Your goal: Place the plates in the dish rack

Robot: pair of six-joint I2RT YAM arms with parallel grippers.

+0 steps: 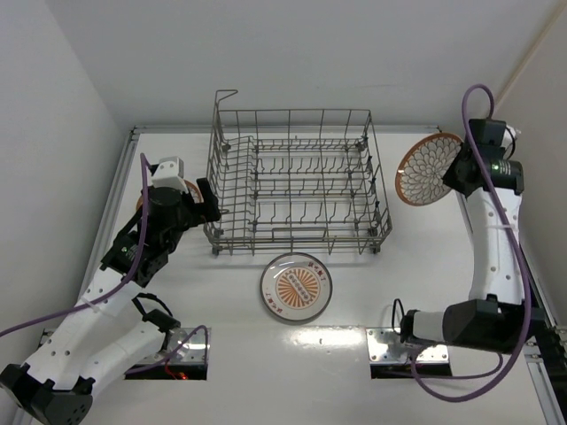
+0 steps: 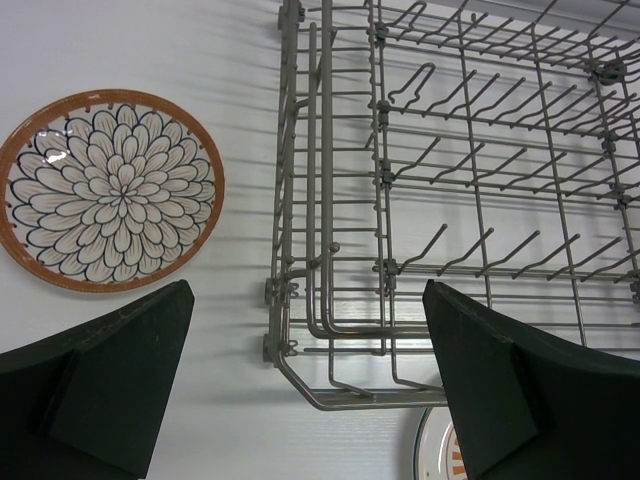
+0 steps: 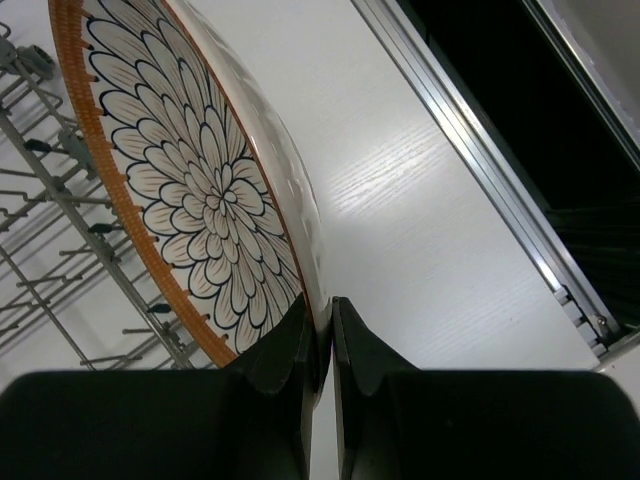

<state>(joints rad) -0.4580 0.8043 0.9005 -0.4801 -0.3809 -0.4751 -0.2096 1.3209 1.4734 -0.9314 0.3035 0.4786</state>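
The grey wire dish rack (image 1: pixel 298 232) stands at the table's middle back and holds no plates. A sunburst plate (image 1: pixel 296 286) lies flat in front of it. My right gripper (image 1: pixel 456 170) is shut on the rim of a petal-pattern plate (image 1: pixel 428 168), held tilted in the air just right of the rack. In the right wrist view the fingers (image 3: pixel 322 305) pinch that plate (image 3: pixel 200 170) at its edge. My left gripper (image 1: pixel 202 205) is open and empty by the rack's left front corner. A third plate (image 2: pixel 110 190) lies flat left of the rack, mostly hidden under the arm in the top view.
The rack's corner wires (image 2: pixel 300 340) sit between and just beyond my open left fingers. An edge of the sunburst plate (image 2: pixel 432 452) shows by the right finger. A metal rail (image 3: pixel 480 170) and a dark gap run along the table's right side. White walls close in the table.
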